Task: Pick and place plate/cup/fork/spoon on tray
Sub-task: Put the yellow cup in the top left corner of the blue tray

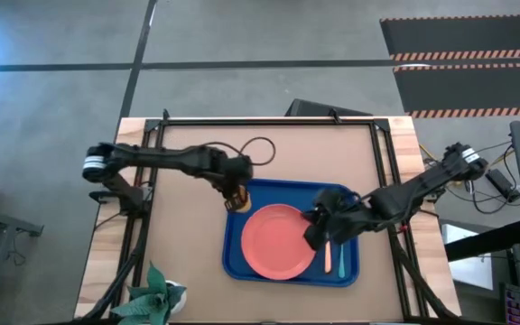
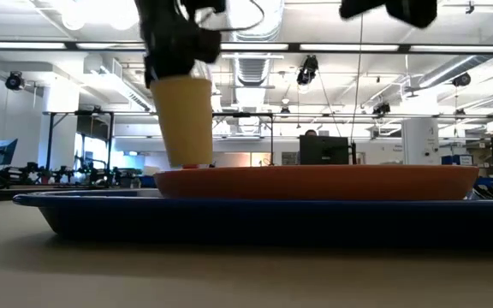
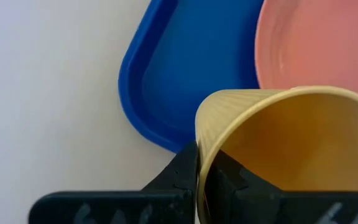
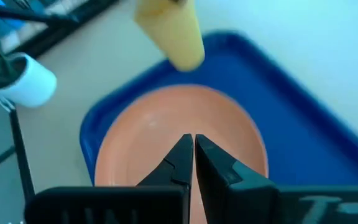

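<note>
Left gripper: I see my left gripper [image 1: 236, 194] over the tray's corner at about 10 o'clock from the plate, its fingers [image 3: 180, 174] pinching the wall of the cup.
Cup: the cup [image 2: 185, 120] hangs in the left gripper's grasp, upright in the low view, its base just above the tray floor as far as I can tell from there; I cannot tell whether it touches. From the left wrist camera I look into its open mouth [image 3: 291, 149], with one finger outside the wall and one inside.
Right gripper: my right gripper [image 1: 317, 226] sits over the plate's edge at 3 o'clock, fingers [image 4: 185, 155] pressed together with nothing between them.
Plate: the plate [image 1: 278, 242] lies flat inside the tray, roughly central, and fills most of the tray's depth.
Tray: the tray [image 1: 233, 257] rests on the table, near its front edge in the overhead view.
Spoon: a teal handle [image 1: 339, 257] lies on the tray floor at 3 o'clock from the plate, partly under my right gripper.
Fork: a peach handle [image 1: 328, 259] lies just beside the teal one, between it and the plate; the tines are hidden from me.
Table: the wooden table [image 1: 188, 280] also carries a small potted plant [image 1: 156, 296] at its front left corner, at 8 o'clock from the tray.
</note>
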### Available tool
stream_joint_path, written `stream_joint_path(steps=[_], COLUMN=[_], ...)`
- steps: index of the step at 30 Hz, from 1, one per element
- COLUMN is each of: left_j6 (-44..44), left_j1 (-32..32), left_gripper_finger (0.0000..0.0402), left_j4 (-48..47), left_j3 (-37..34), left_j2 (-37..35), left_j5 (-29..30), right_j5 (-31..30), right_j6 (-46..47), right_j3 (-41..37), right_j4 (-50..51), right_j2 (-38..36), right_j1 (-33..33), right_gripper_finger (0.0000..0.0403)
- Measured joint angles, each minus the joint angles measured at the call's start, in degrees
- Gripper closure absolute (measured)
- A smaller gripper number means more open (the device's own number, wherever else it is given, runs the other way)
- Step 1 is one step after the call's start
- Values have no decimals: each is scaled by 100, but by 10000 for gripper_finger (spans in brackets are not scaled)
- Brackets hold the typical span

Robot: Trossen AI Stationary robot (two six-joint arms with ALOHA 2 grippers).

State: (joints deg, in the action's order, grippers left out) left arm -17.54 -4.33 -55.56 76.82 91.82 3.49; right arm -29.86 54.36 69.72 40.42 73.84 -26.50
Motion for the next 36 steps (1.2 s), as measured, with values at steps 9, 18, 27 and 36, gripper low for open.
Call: stream_joint_path(steps=[9,18,27,36], left_j6=[460,619,640,634], left_j1=[-389,-506,-506,-504], left_gripper_finger=[401,401,401,401], left_j4=[118,374,611,703], left_j3=[50,50,-41,-209], left_j2=[543,522,533,543], left_j5=[10,-247,-445,-485], right_j5=[-167,-163,-167,-272], right_j6=[-191,-167,-97,-86], right_j3=[4,-4,-3,-3], right_j4=[-19,-12,-17,-41], right_j2=[-224,127,192,128], right_j1=[0,0,0,2], right_gripper_finger=[394,394,394,394])
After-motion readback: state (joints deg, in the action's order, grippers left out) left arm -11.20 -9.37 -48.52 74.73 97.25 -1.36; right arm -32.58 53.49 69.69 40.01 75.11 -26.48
